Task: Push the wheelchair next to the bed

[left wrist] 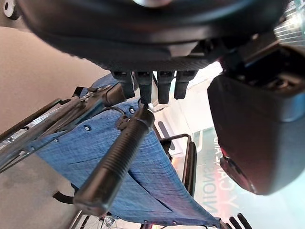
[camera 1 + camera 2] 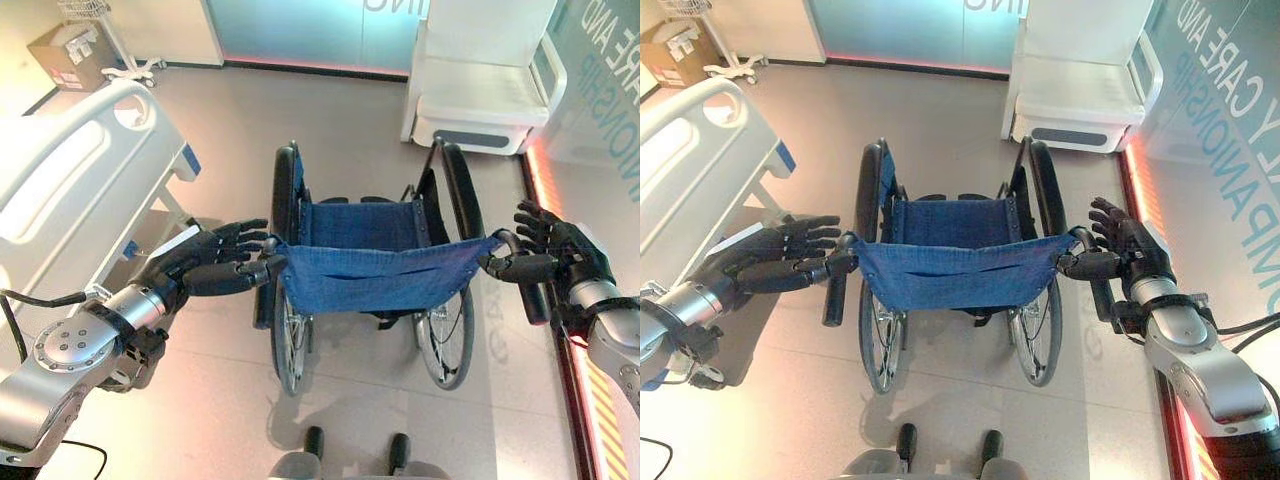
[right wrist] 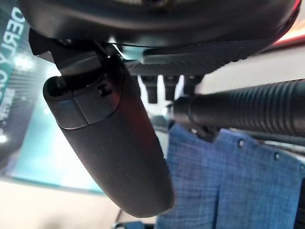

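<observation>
Left eye view: wheelchair sits between left robot hand and right robot hand, both spread.

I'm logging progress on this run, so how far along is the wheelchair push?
Done: both hands have reached the push handles. In hand: the left hand and right hand sit beside the handles with fingers straight, not wrapped around them. Left: the wheelchair stands in open floor, apart from the bed at the robot's left, so the whole push toward it remains.

Both arms reach forward, left hand and right hand spread wide, fingers straight
</observation>
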Controlling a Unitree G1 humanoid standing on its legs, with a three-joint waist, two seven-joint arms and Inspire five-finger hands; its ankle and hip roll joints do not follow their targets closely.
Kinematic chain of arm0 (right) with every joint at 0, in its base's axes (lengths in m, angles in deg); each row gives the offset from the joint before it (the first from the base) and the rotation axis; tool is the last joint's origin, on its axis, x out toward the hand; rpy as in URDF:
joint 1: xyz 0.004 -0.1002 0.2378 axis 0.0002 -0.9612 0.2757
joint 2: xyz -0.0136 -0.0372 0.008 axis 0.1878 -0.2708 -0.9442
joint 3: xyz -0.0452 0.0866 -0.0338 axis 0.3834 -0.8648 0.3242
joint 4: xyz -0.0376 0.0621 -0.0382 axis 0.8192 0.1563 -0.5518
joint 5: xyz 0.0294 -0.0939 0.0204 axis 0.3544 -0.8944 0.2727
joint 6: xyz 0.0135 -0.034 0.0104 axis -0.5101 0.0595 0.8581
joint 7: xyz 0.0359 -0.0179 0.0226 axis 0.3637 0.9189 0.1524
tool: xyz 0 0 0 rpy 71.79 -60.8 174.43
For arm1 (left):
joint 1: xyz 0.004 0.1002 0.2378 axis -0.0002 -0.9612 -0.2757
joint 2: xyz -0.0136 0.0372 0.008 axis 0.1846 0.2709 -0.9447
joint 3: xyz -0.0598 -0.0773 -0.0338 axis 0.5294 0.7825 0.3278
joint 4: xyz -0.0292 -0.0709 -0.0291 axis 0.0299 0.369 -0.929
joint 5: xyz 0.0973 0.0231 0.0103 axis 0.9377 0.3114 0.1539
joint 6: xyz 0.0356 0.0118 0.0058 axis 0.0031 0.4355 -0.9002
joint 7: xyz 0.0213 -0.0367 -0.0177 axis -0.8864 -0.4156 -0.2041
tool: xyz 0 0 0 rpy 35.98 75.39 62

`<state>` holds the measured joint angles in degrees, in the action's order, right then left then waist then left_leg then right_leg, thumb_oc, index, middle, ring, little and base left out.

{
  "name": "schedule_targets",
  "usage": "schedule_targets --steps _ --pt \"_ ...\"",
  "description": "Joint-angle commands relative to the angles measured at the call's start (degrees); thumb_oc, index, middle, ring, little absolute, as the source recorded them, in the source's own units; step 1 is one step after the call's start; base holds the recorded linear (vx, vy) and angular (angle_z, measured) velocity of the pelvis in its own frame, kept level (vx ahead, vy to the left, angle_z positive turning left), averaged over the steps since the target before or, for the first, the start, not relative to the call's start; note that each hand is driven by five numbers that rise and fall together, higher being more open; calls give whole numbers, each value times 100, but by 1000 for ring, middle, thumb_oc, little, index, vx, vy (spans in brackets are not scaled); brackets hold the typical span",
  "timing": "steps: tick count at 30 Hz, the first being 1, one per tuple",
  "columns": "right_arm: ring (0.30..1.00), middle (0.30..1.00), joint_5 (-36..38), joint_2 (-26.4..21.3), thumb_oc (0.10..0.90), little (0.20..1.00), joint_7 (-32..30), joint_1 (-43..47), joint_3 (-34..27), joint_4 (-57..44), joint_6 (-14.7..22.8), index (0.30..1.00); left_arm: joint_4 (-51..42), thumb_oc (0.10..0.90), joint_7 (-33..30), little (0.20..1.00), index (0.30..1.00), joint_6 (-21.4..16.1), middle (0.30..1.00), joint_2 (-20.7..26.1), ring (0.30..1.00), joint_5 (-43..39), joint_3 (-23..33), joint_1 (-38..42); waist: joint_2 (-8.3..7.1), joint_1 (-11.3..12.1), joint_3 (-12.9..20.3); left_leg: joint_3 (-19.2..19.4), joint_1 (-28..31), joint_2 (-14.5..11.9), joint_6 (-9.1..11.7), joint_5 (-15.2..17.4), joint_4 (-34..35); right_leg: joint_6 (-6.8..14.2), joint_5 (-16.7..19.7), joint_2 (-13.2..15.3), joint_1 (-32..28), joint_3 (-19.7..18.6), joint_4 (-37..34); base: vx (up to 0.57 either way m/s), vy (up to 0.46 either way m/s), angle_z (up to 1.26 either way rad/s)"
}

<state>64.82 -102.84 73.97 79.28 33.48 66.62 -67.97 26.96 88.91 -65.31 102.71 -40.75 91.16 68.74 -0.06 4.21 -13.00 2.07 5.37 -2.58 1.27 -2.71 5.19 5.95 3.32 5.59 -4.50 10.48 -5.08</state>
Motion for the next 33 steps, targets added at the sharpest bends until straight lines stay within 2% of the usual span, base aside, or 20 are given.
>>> schedule_targets --steps 1,3,6,7,10,14,17,18,19,20,21,23,29,30,33 --pt "900 900 -68 -524 800 900 -122 616 35 -73 25 900 -59 800 47 900 900 -313 900 271 900 -213 228 587 -43 -61 547 156 -153 -136 167 121 -19 109 -182 49 -194 124 8 39 8 1" --pt "900 900 -259 -486 800 900 -160 721 197 138 -246 900 10 800 70 900 900 -316 900 262 900 -192 122 679 -46 -49 553 142 -146 -135 163 118 -19 105 -178 45 -201 110 8 42 9 1" --pt "900 900 -494 -452 800 900 -142 803 356 402 -439 900 83 800 63 900 900 -328 900 264 900 -165 19 767 -48 -39 547 134 -144 -139 161 107 -19 102 -173 39 -206 101 8 0 0 0" --pt "900 900 -678 -464 800 900 0 832 434 554 -647 900 99 800 42 900 900 -323 900 269 900 -150 -23 792 -53 -31 545 126 -142 -142 164 104 -19 104 -174 36 -209 95 8 0 0 0" --pt "900 900 -874 -544 800 900 117 781 505 740 -925 900 88 800 -2 900 900 -312 900 331 900 -162 -29 787 -69 -16 526 112 -136 -160 164 99 -19 103 -171 28 -215 101 8 2 -10 0" --pt "900 900 -960 -540 800 900 167 788 575 1006 -1066 900 131 800 21 900 900 -386 900 349 900 -104 -27 764 -87 8 503 95 -131 -171 166 85 -19 103 -163 25 -226 115 8 0 -29 0" --pt "900 900 -903 -499 800 900 135 864 647 1143 -979 900 157 800 19 900 900 -391 900 351 900 -87 -90 826 -80 16 491 87 -123 -183 166 74 -19 96 -161 23 -236 125 8 0 -11 0" --pt "848 848 -867 -454 765 848 90 920 707 1184 -887 848 184 800 31 900 900 -398 900 330 900 -60 -137 866 -74 23 486 75 -119 -188 167 68 -19 92 -161 19 -240 121 8 0 0 0" --pt "611 611 -825 -424 607 611 24 969 752 1215 -849 611 205 800 30 900 900 -408 900 322 900 -46 -186 906 -71 25 478 69 -117 -187 168 66 -19 89 -160 17 -242 120 8 0 0 0" --pt "502 502 -815 -404 535 502 -17 1005 784 1237 -803 502 219 800 30 900 900 -415 900 316 900 -36 -224 938 -68 27 474 65 -116 -188 169 64 -19 88 -159 17 -244 120 8 0 0 0" --pt "300 300 -781 -367 400 300 -113 1125 866 1299 -564 300 247 800 31 900 900 -414 900 307 900 -31 -323 1033 -59 36 462 52 -109 -190 167 62 -19 88 -155 16 -251 122 8 0 0 0" --pt "300 300 -760 -297 400 300 -359 1349 1017 1366 -362 300 287 800 36 900 900 -371 900 292 900 -21 -481 1190 -45 50 457 42 -103 -201 172 53 -19 84 -154 16 -259 131 8 8 -20 3" --pt "300 300 -814 -196 400 300 -617 1861 1242 1515 -146 300 406 800 108 900 900 -115 900 283 900 3 -820 1546 -22 80 473 15 -87 -212 179 58 -19 83 -158 20 -274 148 8 0 0 0" --pt "300 300 -836 -191 400 300 -636 1976 1277 1539 -131 300 452 800 -16 900 900 138 900 302 900 73 -879 1635 -21 87 495 10 -117 -211 173 16 -19 75 -123 23 -246 149 8 9 -12 4" --pt "300 300 -840 -195 400 300 -615 2081 1317 1557 -165 300 630 800 -468 900 900 277 900 335 900 -88 -844 1689 -20 88 532 13 -114 -210 176 15 -19 78 -138 27 -257 172 8 25 -8 8"
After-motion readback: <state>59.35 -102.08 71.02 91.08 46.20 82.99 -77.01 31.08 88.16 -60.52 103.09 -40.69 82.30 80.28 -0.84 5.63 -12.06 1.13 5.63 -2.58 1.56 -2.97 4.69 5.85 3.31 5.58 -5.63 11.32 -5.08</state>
